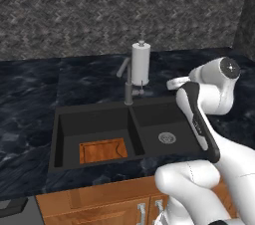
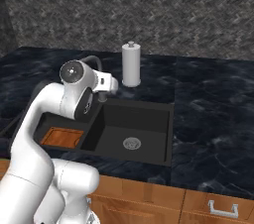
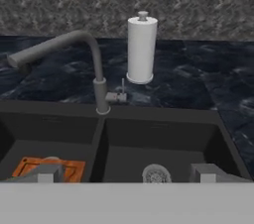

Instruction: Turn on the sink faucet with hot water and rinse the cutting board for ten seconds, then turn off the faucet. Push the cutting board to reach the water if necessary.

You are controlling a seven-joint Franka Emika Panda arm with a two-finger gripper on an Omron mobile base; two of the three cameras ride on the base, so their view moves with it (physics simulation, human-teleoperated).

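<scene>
My gripper (image 3: 126,173) is open, and both fingertips (image 3: 45,172) stand wide apart with nothing between them. It hovers over the front of the black double sink (image 3: 163,115), facing the faucet (image 3: 101,93). The faucet's spout (image 3: 52,48) reaches out over the left basin, and its small lever (image 3: 118,97) sticks out to the right of the post. No water is in view at the spout. The reddish-brown cutting board (image 1: 103,150) lies flat on the floor of the left basin; in the hand view my left fingertip partly hides it. In the right base view the board (image 2: 62,137) shows under my arm.
A white paper towel roll on a holder stands on the dark marble counter (image 1: 30,94) just behind and right of the faucet. A round silver drain (image 1: 167,138) sits in the right basin. A stone wall closes the back. Wooden cabinet fronts (image 2: 198,203) run below the counter.
</scene>
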